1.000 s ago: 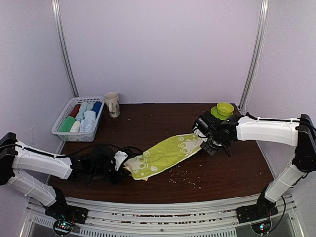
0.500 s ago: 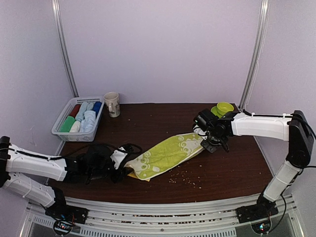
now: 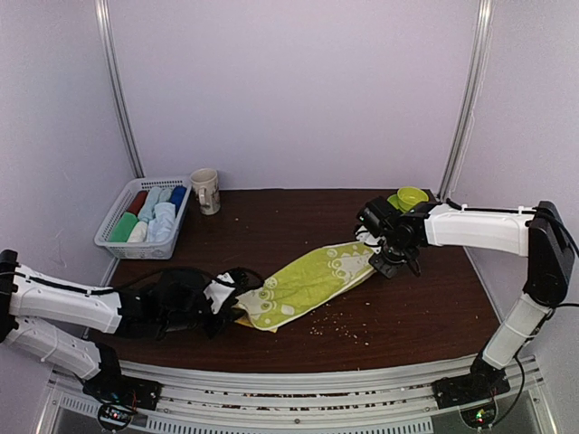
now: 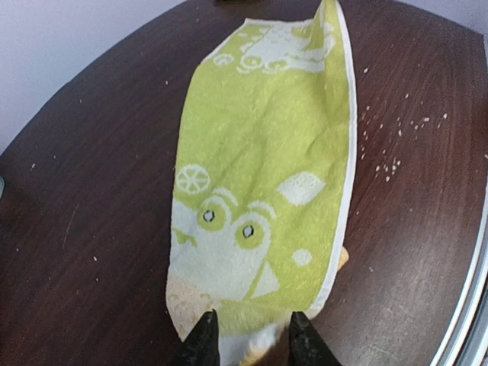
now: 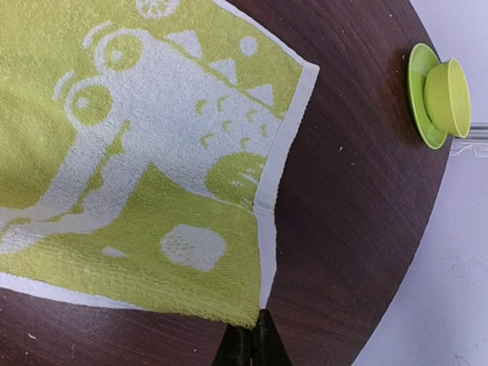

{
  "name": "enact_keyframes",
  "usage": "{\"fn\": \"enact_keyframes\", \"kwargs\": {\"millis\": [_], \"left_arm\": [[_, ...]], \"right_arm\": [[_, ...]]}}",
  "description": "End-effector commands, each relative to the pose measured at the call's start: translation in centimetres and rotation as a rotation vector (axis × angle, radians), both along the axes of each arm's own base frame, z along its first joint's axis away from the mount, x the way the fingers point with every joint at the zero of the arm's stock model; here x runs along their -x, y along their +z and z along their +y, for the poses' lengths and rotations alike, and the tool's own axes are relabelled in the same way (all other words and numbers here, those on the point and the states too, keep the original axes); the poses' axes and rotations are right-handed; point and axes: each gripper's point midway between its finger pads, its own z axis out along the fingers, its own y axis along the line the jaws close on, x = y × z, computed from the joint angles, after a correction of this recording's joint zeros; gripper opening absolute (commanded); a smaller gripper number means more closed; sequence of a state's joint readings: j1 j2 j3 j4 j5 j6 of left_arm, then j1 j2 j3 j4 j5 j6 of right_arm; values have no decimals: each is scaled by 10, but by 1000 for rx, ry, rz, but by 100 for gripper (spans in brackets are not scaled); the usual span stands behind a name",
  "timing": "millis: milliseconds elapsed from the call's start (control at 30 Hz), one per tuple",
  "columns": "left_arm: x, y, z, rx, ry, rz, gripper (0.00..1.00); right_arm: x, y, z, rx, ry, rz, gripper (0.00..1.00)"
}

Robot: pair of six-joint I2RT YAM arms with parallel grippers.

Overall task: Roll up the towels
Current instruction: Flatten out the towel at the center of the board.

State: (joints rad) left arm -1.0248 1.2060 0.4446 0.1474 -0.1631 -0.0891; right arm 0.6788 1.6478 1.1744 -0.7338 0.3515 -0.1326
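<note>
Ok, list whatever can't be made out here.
- Left wrist view: whether the left end effector pinches the yellow-green towel; the bottom edge cuts off its fingers.
- Top view: same grip, hidden under the left arm.
- Top view: rolls in the basket, too small to count.
- Top view: print on the mug, too small.

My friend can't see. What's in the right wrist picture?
The right gripper pinches a corner of a yellow-green towel with white cartoon print on a dark table. A green cup on a saucer sits near the table's edge.
</note>
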Motion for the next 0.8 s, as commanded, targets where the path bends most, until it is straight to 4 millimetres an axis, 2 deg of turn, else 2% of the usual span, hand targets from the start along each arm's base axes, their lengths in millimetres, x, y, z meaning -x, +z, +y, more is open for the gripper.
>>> {"fn": "enact_keyframes", "kwargs": {"millis": [0, 167, 267, 367, 400, 533, 567, 667, 767], "left_arm": [[5, 21, -15, 76, -72, -44, 33], [9, -2, -24, 11, -111, 19, 32], [6, -16, -23, -39, -88, 49, 33], [5, -10, -21, -35, -49, 49, 39], [5, -4, -20, -28, -30, 43, 44], [4, 25, -13, -15, 76, -15, 90], [5, 32, -13, -15, 87, -34, 97], [7, 38, -10, -71, 114, -64, 98], [19, 35, -15, -165, 74, -116, 98]], "right_arm": [[-7, 3, 1, -6, -6, -1, 0], [-6, 3, 0, -9, -6, 6, 0], [-6, 4, 1, -17, -4, 3, 0], [-7, 7, 0, -19, -7, -5, 0], [-9, 8, -1, -19, -9, -8, 0], [-23, 8, -4, -44, -27, -12, 0], [-28, 6, -7, -47, -37, -11, 0], [-46, -3, -16, -56, -73, 8, 0], [-57, -10, -20, -64, -89, 19, 0]]}}
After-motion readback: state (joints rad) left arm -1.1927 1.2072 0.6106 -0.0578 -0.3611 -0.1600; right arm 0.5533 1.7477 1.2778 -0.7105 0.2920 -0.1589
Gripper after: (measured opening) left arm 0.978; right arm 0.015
